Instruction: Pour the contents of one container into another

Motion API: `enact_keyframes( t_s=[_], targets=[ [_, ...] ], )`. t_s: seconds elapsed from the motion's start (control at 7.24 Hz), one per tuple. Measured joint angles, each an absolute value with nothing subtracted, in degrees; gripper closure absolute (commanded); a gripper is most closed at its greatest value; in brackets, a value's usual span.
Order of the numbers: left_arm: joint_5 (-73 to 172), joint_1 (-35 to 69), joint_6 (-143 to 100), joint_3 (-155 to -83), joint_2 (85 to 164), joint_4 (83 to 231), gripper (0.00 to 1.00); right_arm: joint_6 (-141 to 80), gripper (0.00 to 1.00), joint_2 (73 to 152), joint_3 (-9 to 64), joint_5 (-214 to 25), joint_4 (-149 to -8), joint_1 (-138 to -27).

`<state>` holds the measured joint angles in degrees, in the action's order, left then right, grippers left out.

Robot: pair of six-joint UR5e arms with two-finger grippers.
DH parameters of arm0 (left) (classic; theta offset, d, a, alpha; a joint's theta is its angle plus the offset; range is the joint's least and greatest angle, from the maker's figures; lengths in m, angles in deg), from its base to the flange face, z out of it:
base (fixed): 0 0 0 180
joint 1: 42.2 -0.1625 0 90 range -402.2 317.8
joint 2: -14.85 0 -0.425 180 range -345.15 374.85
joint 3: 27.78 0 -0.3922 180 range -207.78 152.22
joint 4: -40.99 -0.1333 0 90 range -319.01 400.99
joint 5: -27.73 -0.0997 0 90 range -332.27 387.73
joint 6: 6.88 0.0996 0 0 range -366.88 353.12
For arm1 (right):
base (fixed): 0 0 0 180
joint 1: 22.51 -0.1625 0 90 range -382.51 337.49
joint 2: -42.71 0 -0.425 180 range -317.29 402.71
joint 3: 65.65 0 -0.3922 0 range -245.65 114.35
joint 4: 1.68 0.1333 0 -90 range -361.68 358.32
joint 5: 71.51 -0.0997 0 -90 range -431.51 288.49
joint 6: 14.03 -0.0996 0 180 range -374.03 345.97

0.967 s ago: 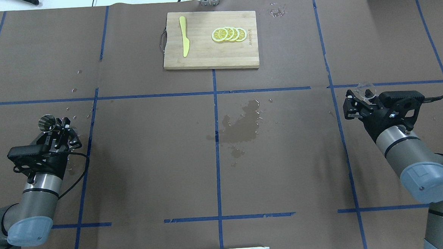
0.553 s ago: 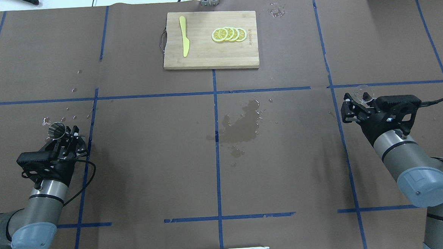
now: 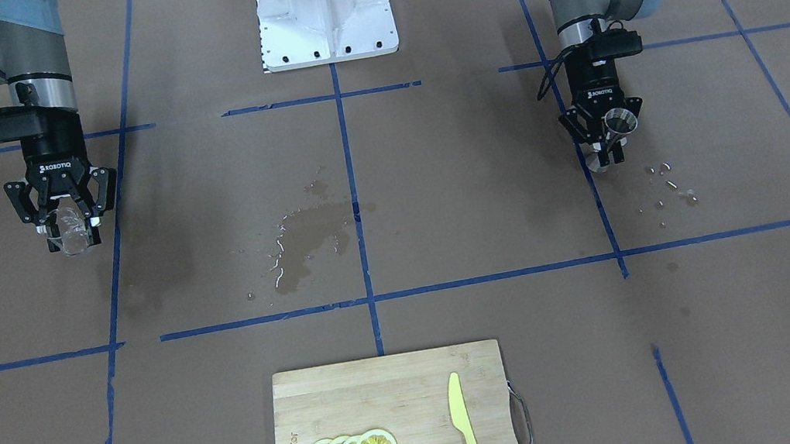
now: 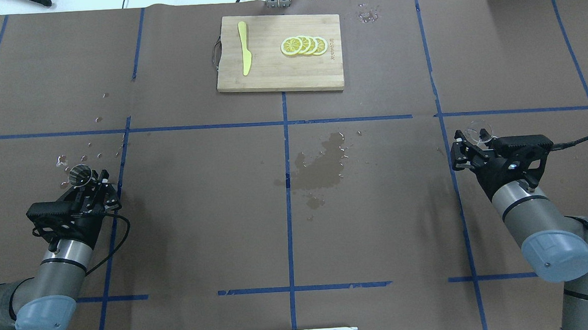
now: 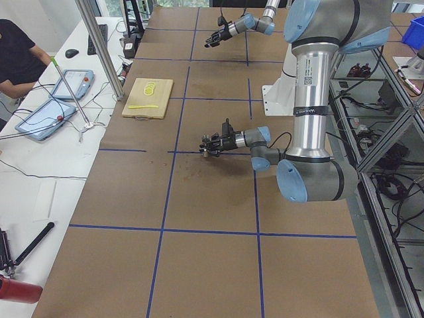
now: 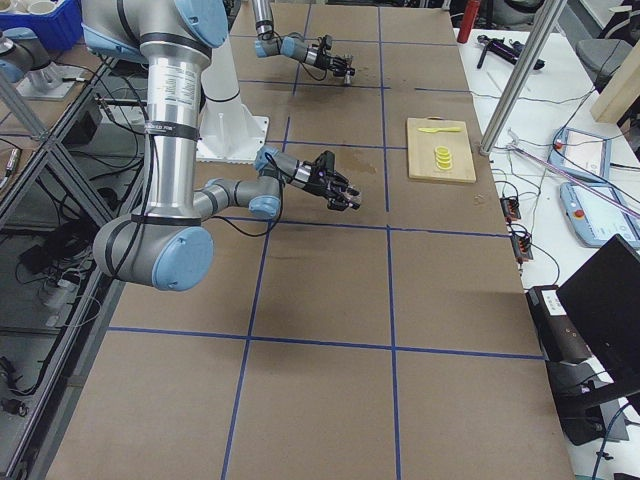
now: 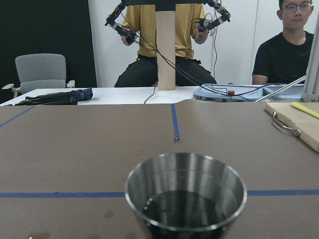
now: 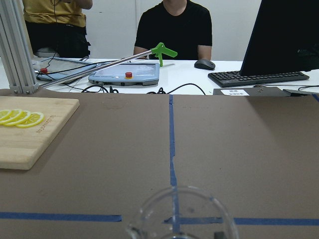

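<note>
The left tool (image 4: 86, 179) gripped a metal cup (image 4: 79, 173) (water droplets (image 4: 62, 159) beside it), while the right tool (image 4: 474, 140) gripped a clear glass (image 4: 478, 132). A wet patch (image 4: 321, 166) darkened the table (image 4: 201, 215) between them.

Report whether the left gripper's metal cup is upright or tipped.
Upright: the metal cup has a level rim, its open mouth facing up overhead.

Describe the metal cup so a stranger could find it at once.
Start at the brown table with blue tape lines and go to the robot's left side. The metal cup sits upright in the left gripper. Unlike the clear glass in the right gripper, it is shiny opaque steel.
</note>
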<state>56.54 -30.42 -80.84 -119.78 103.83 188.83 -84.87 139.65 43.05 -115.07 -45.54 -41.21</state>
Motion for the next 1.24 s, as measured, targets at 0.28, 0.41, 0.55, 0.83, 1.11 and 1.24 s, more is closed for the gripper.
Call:
enact_keyframes(
  t_s=[0.28, 0.41, 0.55, 0.83, 1.11, 1.24],
  targets=[
    [56.9, -30.4, -79.7, -119.6, 103.8, 188.9, 0.65, -85.2, 1.0, 139.7, 42.9, -113.9, -45.5, -40.2],
    [56.9, -30.3, -79.5, -119.6, 103.7, 188.9, 0.56, -85.5, 1.0, 139.8, 42.7, -113.2, -45.5, -39.5],
    [57.1, -30.3, -79.4, -119.7, 103.7, 189.1, 0.46, -85.7, 1.0, 139.9, 42.3, -112.5, -45.5, -38.9],
    [57.7, -30.3, -79.3, -119.9, 103.4, 189.4, 0.01, -85.9, 1.0, 140.0, 41.7, -111.0, -45.5, -37.7],
    [58.9, -30.1, -77.5, -120.7, 103.2, 189.7, 0.0, -87.0, 1.0, 140.1, 40.7, -109.3, -45.5, -36.7],
    [61.0, -29.8, -75.5, -122.4, 102.8, 190.1, 0.0, -87.9, 1.0, 140.1, 40.0, -108.2, -45.5, -36.0]
  ],
)
